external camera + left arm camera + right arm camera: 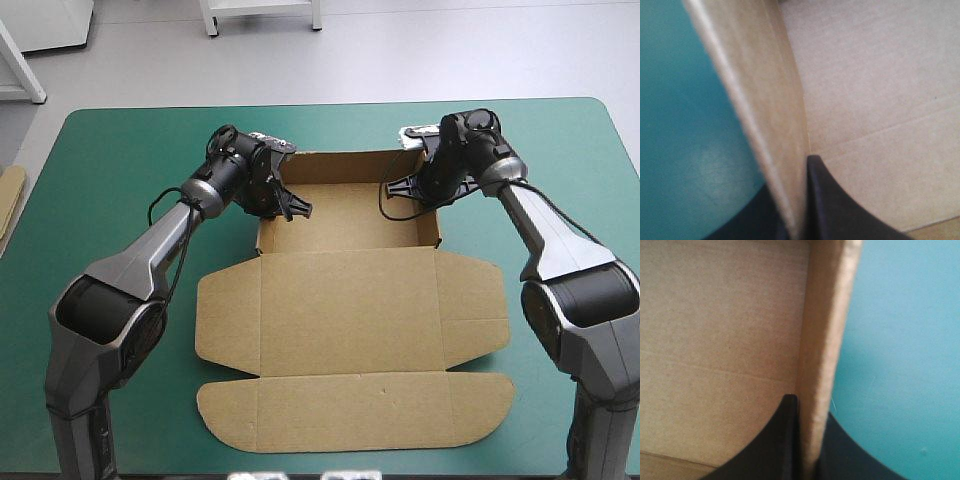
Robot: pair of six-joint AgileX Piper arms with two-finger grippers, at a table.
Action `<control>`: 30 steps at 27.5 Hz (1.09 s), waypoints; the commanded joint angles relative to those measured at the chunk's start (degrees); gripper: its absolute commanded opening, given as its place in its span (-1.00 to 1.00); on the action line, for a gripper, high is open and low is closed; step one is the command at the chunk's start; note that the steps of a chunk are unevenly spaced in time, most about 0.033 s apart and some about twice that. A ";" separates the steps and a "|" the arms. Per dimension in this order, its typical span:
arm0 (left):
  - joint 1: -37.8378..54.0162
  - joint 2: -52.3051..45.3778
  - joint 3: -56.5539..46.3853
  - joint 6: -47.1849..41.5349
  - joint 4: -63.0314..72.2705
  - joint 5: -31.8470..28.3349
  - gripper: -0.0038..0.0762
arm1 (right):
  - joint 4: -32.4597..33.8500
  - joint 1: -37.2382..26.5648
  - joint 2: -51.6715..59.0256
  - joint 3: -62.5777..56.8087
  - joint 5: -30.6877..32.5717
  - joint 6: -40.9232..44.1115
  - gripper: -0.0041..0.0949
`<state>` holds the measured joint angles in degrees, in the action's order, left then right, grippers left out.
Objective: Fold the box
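While the brown box (350,300) is standing half-formed, left gripper (298,207) and right gripper (396,187) are clamping its side walls (438,228); tucking them likely follows.

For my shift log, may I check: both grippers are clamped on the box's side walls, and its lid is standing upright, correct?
Not quite. The lid lies flat on the table, toward its near edge, as the high view shows. The left gripper and right gripper are indeed clamped on the side walls of the box.
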<state>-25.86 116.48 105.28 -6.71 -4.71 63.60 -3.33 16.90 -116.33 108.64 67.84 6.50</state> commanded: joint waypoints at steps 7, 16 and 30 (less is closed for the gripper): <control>1.66 -1.73 1.44 3.01 2.24 -4.23 -0.92 | -1.88 0.49 2.50 1.83 -0.14 -4.44 -0.92; 1.66 -1.73 3.02 3.14 3.31 -4.73 -0.52 | -1.49 0.49 2.60 4.48 -0.35 -4.44 -0.57; 1.66 -3.70 8.15 4.86 4.05 -1.63 0.42 | -1.53 0.49 3.12 9.75 3.56 -4.33 0.10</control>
<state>-24.06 117.95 111.50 -2.09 -1.28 62.93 -4.40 17.27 -117.25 116.56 70.83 2.80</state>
